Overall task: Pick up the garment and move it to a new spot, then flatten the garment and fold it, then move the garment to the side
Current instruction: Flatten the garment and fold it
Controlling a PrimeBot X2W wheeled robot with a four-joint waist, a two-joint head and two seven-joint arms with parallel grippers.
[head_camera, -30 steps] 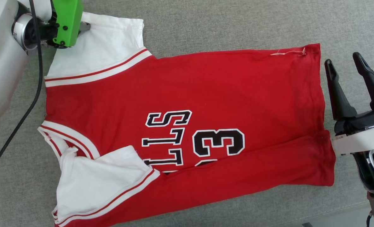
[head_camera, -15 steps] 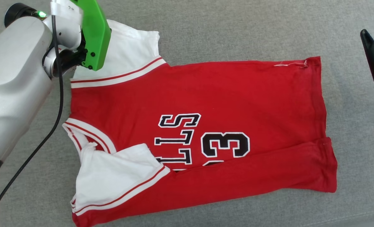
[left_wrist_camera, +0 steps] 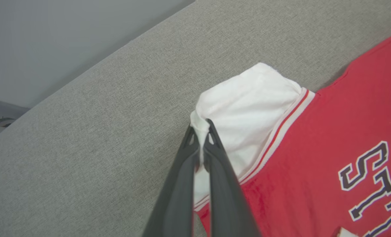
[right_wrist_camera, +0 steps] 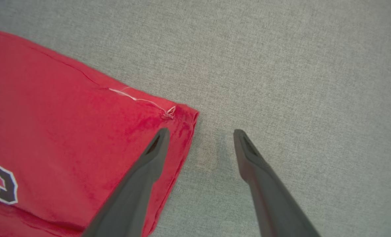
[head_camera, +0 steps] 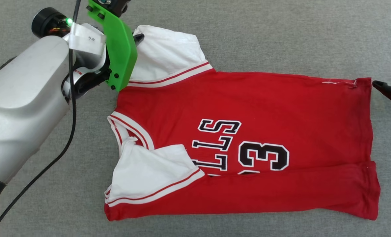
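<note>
Head view shows the red shirt (head_camera: 248, 105) lying flat on gray fabric (head_camera: 281, 33), with black letters "LLS" and a 3 readable sideways. The left gripper (left_wrist_camera: 200, 131) is pinched on its white sleeve (left_wrist_camera: 248, 108). The right gripper (right_wrist_camera: 200, 133) has its jaws wide apart over the hem corner.

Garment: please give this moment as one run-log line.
left claw: shut on far white sleeve | right claw: open, astride hem corner | garment: spread on grey surface, near edge folded over
</note>
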